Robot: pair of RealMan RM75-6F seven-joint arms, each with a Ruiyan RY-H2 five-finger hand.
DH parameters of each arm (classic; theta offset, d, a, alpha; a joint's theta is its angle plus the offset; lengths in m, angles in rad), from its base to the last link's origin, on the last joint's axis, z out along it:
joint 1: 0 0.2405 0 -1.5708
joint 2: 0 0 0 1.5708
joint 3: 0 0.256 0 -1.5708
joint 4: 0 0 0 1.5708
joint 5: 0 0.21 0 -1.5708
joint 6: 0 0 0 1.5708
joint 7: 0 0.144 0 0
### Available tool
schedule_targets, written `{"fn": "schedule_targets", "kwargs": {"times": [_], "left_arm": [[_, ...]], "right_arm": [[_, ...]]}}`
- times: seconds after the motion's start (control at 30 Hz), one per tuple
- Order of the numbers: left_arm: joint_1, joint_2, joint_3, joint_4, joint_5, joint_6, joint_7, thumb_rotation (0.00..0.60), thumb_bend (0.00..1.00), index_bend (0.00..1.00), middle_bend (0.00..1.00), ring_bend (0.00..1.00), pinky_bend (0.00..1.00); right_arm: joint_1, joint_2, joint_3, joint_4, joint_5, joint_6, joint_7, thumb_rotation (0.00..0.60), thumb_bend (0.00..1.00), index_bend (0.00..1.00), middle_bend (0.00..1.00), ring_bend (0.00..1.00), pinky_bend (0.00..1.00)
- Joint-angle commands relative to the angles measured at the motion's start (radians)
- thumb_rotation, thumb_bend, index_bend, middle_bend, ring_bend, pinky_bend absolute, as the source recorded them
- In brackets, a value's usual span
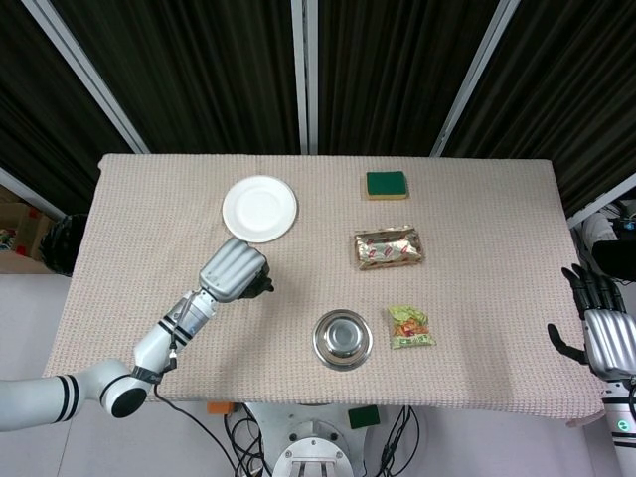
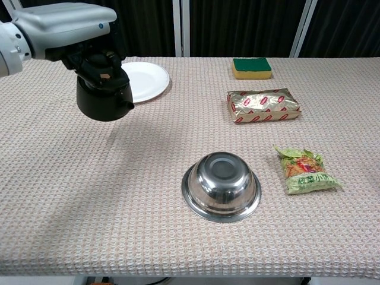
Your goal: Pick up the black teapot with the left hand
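Observation:
The black teapot (image 2: 103,101) hangs above the table in my left hand (image 2: 95,62), which grips it from the top. In the head view my left hand (image 1: 234,270) covers most of the teapot (image 1: 263,286), so only a dark edge shows at its right side. My right hand (image 1: 601,328) waits past the table's right edge, fingers apart and holding nothing.
A white plate (image 2: 142,81) lies just behind the teapot. A steel bowl (image 2: 221,185) sits at the front centre, a green snack bag (image 2: 306,170) to its right. A foil packet (image 2: 263,105) and a green sponge (image 2: 252,67) lie further back.

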Motion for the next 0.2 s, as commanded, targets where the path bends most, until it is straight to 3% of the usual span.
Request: {"fn": "schedule_targets", "kwargs": {"times": [0.03, 0.2], "left_arm": [[0.002, -0.002, 0.0, 0.001, 0.002, 0.002, 0.011, 0.6, 0.43, 1.0, 1.0, 1.0, 0.71], [0.004, -0.004, -0.004, -0.002, 0.001, 0.001, 0.012, 0.6, 0.44, 1.0, 1.0, 1.0, 0.71]], "right_arm": [[0.0, 0.0, 0.0, -0.001, 0.0, 0.0, 0.0, 0.6, 0.33, 0.0, 0.0, 0.0, 0.0], [0.0, 0.001, -0.001, -0.001, 0.0, 0.0, 0.001, 0.6, 0.33, 0.0, 0.0, 0.0, 0.0]]}}
